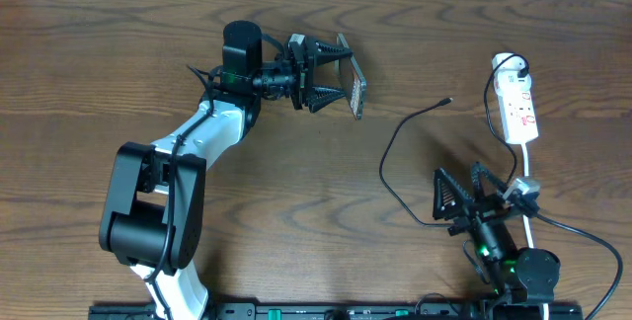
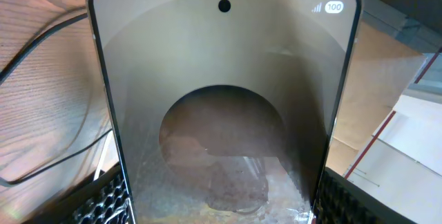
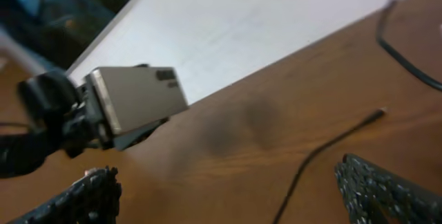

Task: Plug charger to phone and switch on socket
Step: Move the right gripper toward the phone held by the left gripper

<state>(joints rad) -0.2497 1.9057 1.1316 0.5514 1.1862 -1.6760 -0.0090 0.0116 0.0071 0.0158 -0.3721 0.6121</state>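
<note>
My left gripper [image 1: 334, 75] is shut on the phone [image 1: 356, 90] and holds it on edge above the table at the upper middle. In the left wrist view the phone [image 2: 221, 79] fills the frame between the gripper's [image 2: 221, 213] two fingers. The right wrist view shows the phone [image 3: 141, 99] raised at the left. The charger cable [image 1: 387, 157] loops across the table, with its tip [image 1: 449, 101] lying free; the tip [image 3: 378, 115] also shows in the right wrist view. My right gripper [image 1: 459, 200] is open and empty, close to the cable's near end. The white socket strip [image 1: 519, 109] lies at the far right with a black plug [image 1: 511, 64] at its top.
The strip's white cord [image 1: 526, 177] runs down past my right arm. A black cable [image 2: 41, 106] lies on the wood left of the phone in the left wrist view. The table's far edge runs behind the phone.
</note>
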